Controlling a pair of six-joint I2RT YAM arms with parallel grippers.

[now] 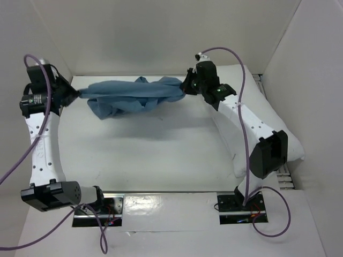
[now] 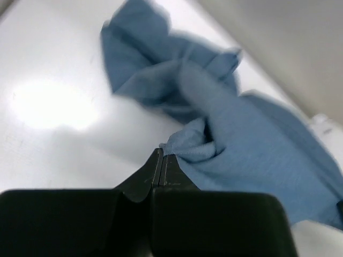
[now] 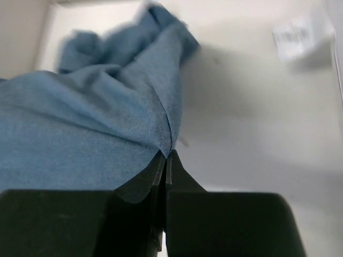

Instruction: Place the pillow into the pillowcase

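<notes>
We judge the limp, wrinkled muted-blue cloth pillowcase (image 1: 134,95) light, floppy and apt to slip, so its hem corners are the places to pinch. It sags at twelve o'clock over the white table (image 1: 144,155). Both arms reach far forward. Our left gripper (image 1: 75,95), at ten o'clock, is clenched on one end, and our right gripper (image 1: 186,85), at one o'clock, is clamped on the other. The plump white fabric pillow (image 1: 284,120) lies at three o'clock beneath the right arm.
</notes>
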